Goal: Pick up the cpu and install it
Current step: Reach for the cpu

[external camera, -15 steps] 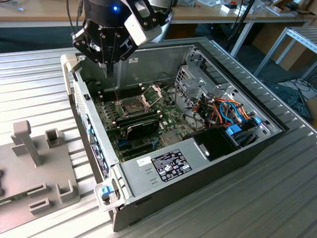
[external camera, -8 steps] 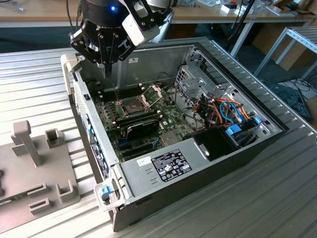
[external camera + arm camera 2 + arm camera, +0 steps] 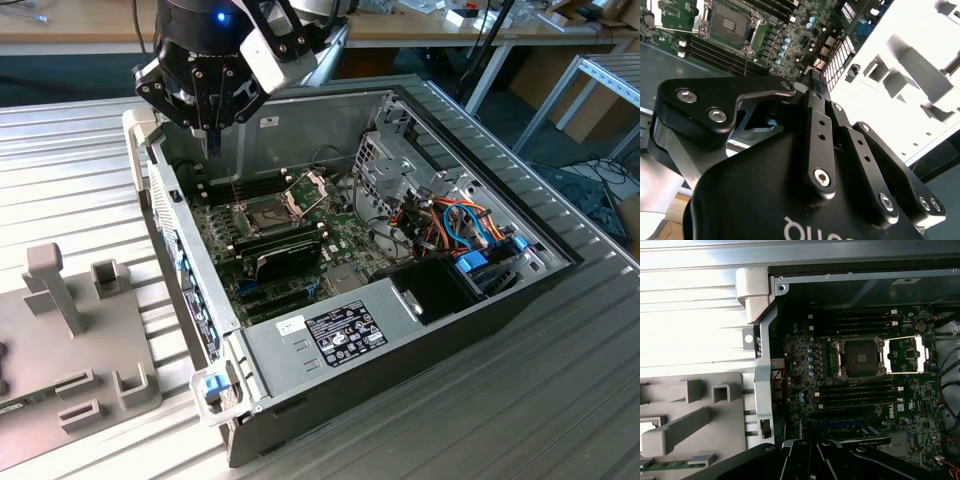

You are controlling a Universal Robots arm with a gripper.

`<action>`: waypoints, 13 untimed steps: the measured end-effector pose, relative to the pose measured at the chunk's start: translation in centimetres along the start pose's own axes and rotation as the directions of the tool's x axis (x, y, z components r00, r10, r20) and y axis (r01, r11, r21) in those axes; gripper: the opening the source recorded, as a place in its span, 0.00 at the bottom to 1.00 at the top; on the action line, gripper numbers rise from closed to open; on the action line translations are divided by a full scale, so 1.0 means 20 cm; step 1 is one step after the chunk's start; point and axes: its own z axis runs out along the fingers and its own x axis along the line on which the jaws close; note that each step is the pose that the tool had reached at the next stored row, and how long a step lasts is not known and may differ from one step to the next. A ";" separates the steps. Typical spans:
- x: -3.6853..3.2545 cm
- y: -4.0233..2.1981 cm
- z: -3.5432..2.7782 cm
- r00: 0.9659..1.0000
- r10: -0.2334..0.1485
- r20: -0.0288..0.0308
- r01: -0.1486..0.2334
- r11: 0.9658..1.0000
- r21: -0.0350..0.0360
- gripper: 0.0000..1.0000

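We see hand [image 3: 213, 148], narrow, hovering over case wall [image 3: 165, 210]; best: centre squarely above open socket [image 3: 860, 357], clear of wall.

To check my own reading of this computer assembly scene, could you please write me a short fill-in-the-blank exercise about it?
1. On the motherboard, the hinged metal frame beside the socket is swung ___.
2. The grey holder lies on the exterior view's ___ side of the computer case.
3. The gripper hangs ___ the case's edge rather than resting on it.
4. The cables near the drive cage are orange and ___.

Missing words: open; left; above; blue.
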 end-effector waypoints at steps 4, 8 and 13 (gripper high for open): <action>0.012 -0.001 0.000 1.000 0.000 0.000 0.000 1.000 0.000 0.11; 0.023 -0.002 -0.001 1.000 0.000 0.000 0.000 1.000 0.000 0.11; 0.036 -0.003 -0.001 1.000 0.000 0.000 0.000 1.000 0.000 0.11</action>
